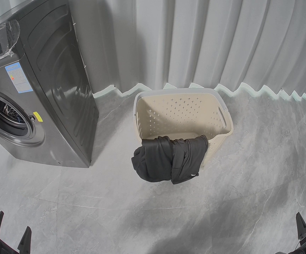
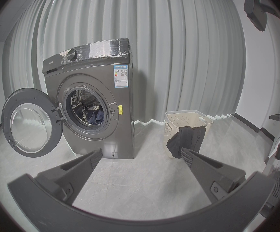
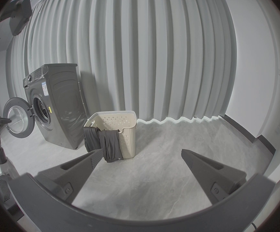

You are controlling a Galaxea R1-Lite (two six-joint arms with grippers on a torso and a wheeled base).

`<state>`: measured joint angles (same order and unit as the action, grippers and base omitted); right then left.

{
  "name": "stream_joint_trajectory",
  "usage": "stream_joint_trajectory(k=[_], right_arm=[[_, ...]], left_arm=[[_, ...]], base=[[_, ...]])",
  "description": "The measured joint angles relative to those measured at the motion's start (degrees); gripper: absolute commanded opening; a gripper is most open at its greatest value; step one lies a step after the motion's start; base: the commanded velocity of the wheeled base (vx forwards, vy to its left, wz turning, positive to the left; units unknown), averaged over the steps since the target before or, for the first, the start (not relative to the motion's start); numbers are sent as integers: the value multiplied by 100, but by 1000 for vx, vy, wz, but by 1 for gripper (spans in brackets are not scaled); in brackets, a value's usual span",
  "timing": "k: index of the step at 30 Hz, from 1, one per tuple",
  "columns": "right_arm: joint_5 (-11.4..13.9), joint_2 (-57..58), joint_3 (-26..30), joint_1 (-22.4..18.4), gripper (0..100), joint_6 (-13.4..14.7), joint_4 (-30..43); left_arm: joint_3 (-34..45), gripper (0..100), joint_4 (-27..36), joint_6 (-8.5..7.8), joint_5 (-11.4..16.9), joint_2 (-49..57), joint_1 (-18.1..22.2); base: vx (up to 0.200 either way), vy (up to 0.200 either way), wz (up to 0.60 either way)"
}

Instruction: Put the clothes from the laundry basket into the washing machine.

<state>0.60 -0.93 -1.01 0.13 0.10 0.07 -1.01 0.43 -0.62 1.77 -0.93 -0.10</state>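
Garment (image 1: 170,157) hung over the near rim of basket (image 1: 183,113); washer (image 1: 36,89) stood at ten o'clock across grey floor (image 1: 124,194). Left gripper (image 2: 140,151) and right gripper (image 3: 141,151) gaped.

I see bright, even light from overhead across the room. The pale curtain (image 1: 195,36) is shaded softly in its folds. The washing machine (image 1: 54,89) throws a soft shadow onto the curtain behind it and onto the floor (image 1: 237,194) at its side. The plastic film (image 2: 98,49) on its top catches white glare, and the polished floor has a mild sheen. Both wrist views bow straight lines hard and go black at the corners.
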Motion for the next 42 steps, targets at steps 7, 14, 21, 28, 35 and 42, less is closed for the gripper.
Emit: stream_joint_trajectory(k=[7, 14, 21, 28, 35, 42], right_arm=[[-2, 0, 0, 2, 100, 0, 0], [-2, 0, 0, 0, 100, 0, 0], [-2, 0, 0, 0, 100, -5, 0], [0, 0, 0, 5, 100, -10, 2], [-13, 0, 0, -6, 100, -5, 0], [-39, 0, 0, -4, 100, 52, -2]], left_arm=[[0, 100, 0, 7, 1, 0, 0], [0, 100, -5, 2, 6, 0, 0], [0, 100, -5, 0, 6, 0, 0], [0, 100, -5, 30, 1, 0, 5], [0, 100, -7, 20, 0, 0, 0], [0, 100, -7, 13, 0, 0, 0]], base=[[143, 0, 0], [0, 0, 0], [0, 0, 0], [0, -57, 0], [0, -114, 0], [0, 0, 0]])
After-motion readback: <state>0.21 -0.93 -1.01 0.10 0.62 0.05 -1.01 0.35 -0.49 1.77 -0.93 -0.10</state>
